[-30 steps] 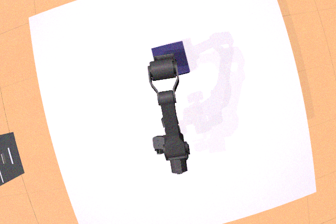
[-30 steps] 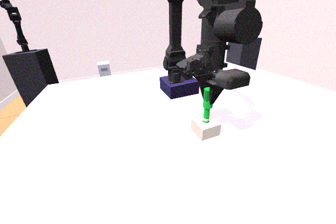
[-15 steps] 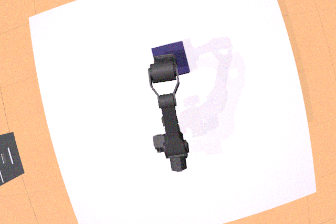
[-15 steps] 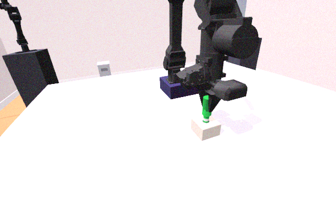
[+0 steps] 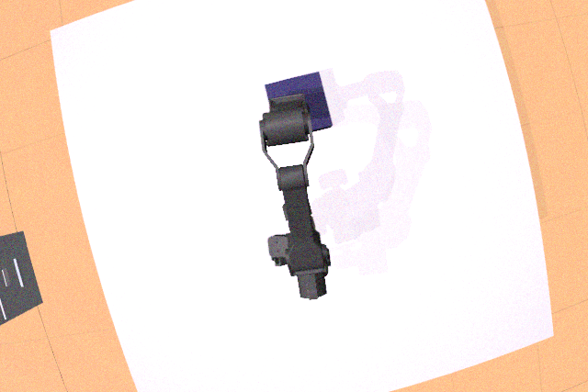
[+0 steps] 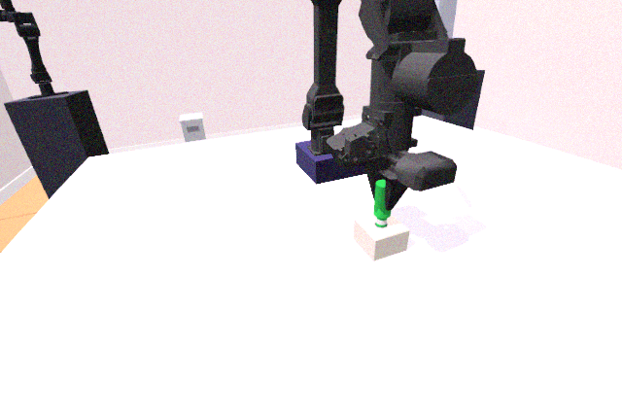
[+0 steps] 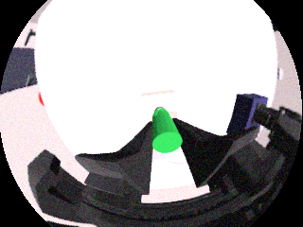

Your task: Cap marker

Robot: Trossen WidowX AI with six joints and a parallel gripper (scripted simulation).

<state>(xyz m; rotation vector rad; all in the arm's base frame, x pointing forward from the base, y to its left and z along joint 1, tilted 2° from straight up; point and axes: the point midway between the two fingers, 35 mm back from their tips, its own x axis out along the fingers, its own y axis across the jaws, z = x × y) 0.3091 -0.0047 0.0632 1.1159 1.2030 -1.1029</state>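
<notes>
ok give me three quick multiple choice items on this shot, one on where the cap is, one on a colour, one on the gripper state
1. Where is the cap?
A. lying on the table
B. on the marker over the holder block
C. on the blue base

2. What colour is the cap?
A. red
B. green
C. black

3. What is the gripper doing?
A. wide open, away from the cap
B. shut on nothing
C. shut on the cap

Answers: 1 B, the cap stands upright right over the block; 2 B, it is bright green in the exterior and wrist views; 3 C, the fingers flank the cap's upper part.
</notes>
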